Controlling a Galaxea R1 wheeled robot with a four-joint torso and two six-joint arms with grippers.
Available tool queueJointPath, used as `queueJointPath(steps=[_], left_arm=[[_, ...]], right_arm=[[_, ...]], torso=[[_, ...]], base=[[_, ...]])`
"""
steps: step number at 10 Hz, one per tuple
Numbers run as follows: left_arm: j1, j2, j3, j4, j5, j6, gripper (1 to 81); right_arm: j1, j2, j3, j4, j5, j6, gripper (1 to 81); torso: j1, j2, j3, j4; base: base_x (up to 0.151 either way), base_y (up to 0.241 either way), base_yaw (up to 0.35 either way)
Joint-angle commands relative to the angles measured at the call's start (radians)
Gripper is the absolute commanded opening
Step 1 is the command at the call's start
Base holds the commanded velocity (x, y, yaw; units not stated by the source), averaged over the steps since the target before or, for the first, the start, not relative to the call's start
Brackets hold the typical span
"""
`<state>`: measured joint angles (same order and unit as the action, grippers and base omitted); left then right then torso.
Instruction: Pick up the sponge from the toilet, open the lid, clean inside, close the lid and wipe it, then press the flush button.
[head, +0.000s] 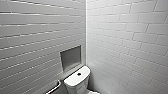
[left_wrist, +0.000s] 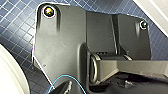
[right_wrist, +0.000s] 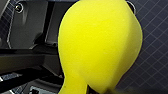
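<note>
The white toilet's tank (head: 75, 81) stands in the corner at the bottom of the head view, with the round flush button (head: 79, 74) on its flat top. The bright yellow sponge (right_wrist: 100, 45) bulges large in the right wrist view. It is squeezed to a narrow end where my right gripper (right_wrist: 100, 90) is shut on it, above the dark tiled floor. In the left wrist view a white curved surface (left_wrist: 7, 75) lies beside the robot's dark plate; I cannot tell which part of the toilet it is.
White tiled walls meet in a corner behind the tank. A recessed niche (head: 70, 58) sits in the left wall above the tank, and a grab bar (head: 55, 87) runs beside it lower down. The floor (left_wrist: 17, 27) has small dark blue tiles.
</note>
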<state>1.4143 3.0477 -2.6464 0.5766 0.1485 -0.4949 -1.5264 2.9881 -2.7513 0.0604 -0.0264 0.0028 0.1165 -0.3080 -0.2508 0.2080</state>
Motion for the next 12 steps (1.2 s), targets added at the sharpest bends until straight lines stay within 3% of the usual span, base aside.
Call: queueJointPath(steps=[1,4,7,8,12], left_arm=[[-0.059,0.005,0.003,-0.003,0.046,0.002,81.1],[-0.057,0.007,0.003,-0.003,0.046,0.002,81.1],[-0.059,0.008,0.003,-0.003,0.045,0.002,81.1],[-0.059,0.008,0.003,-0.003,0.045,0.002,81.1],[-0.064,0.008,0.003,-0.003,0.043,0.002,81.1]], right_arm=[[0.047,-0.005,-0.004,-0.007,-0.056,0.006,1.0],[0.048,-0.004,-0.005,-0.007,-0.056,0.006,1.0],[0.048,-0.004,-0.005,-0.005,-0.056,0.006,1.0],[0.048,-0.004,-0.005,-0.007,-0.056,0.006,1.0],[0.045,-0.004,-0.005,-0.007,-0.056,0.006,1.0]], torso=[[-0.064,0.1,0.0,0.0],[-0.111,0.17,-0.008,0.0],[-0.116,0.282,-0.009,0.0],[-0.103,0.215,-0.009,0.0],[-0.106,0.271,-0.011,0.0]], base=[[0.0,0.0,0.0],[0.0,0.0,0.0],[0.0,0.0,0.0],[0.0,0.0,0.0],[0.0,0.0,0.0]])
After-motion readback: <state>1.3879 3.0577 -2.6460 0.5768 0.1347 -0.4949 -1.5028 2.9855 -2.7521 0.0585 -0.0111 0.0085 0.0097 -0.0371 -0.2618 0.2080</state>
